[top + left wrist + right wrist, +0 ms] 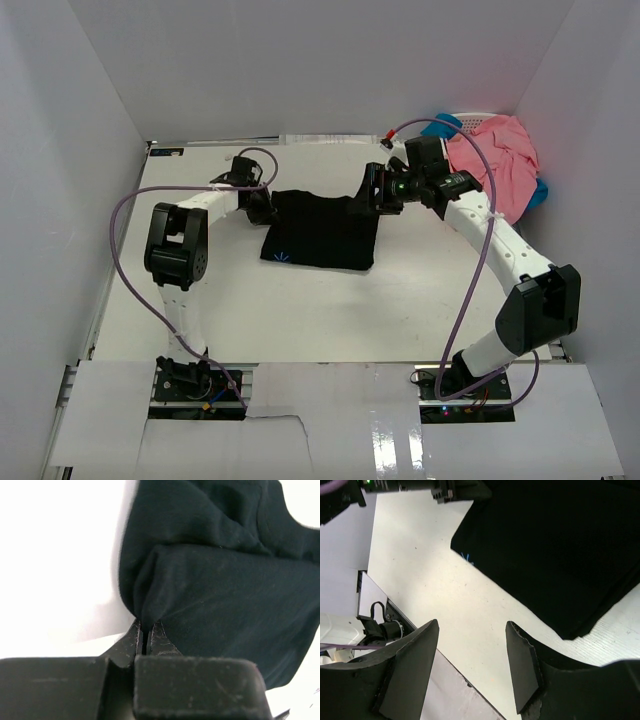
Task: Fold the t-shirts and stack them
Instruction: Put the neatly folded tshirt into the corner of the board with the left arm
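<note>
Where the black t-shirt (325, 230) lies, a blue mark (283, 257) shows.

The left gripper (144, 632) has its two tips pressed together on a pinch of the black t-shirt (225, 590), whose cloth gathers down to a point there. The shirt spreads in soft folds up and right, over the white table (55, 555).
</note>
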Controlling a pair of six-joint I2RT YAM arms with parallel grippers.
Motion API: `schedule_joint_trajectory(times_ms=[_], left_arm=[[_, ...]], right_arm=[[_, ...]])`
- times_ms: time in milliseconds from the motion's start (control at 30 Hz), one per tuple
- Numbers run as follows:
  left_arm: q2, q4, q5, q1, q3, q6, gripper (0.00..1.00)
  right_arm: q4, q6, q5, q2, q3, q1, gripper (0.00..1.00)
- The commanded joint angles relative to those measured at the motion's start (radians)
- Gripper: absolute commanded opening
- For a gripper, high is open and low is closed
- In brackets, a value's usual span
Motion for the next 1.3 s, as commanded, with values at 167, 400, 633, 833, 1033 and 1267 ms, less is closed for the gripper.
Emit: schedule_joint_trajectory(times_ms=[167, 400, 633, 833, 1033, 1267], left_arm=[[0.132, -0.247, -0.130, 0.177, 0.366, 0.182, 0.00], [0.318, -0.291, -0.299, 0.214, 0.647, 0.369, 0.00], [0.459, -0.254, -0.300, 0.310, 0.817, 0.454, 0.00], [0.449, -0.161, -0.145, 0.370, 0.794, 0.541, 0.00], [0.449, -0.083, -0.181, 0.413, 0.813, 0.709, 0.00], [0.446, 0.129, -0.162, 0.439, 0.747, 0.856, 0.00]], right_arm=[[0.008, -0.027, -0.036, -0.045, -0.034, -0.011, 0.63], [0.028, -0.030, -0.052, -0.051, -0.063, -0.011, 0.63], [0.020, -0.031, -0.083, -0.016, -0.040, -0.011, 0.63], [0.008, -0.028, -0.128, 0.044, 0.007, -0.011, 0.63], [-0.024, -0.036, -0.177, 0.119, 0.063, -0.011, 0.63], [-0.081, -0.064, -0.157, 0.144, 0.115, -0.008, 0.62]])
